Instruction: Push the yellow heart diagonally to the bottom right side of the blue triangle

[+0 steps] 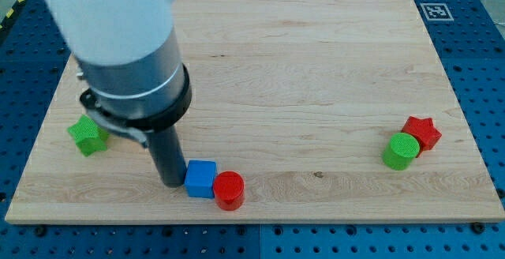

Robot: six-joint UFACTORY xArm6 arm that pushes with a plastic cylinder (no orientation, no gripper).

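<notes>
No yellow heart and no blue triangle show in the camera view; the arm's wide body covers the board's upper left and may hide them. My tip [170, 182] rests on the wooden board [316, 69] near the view's bottom left. It sits just left of a blue cube [201, 179], touching it or nearly so. A red cylinder [230, 190] stands against the blue cube's right side.
A green star [87, 135] lies at the board's left edge, left of the rod. A green cylinder [401, 151] and a red star [422, 132] sit together at the view's right. The board's bottom edge runs just below the cube.
</notes>
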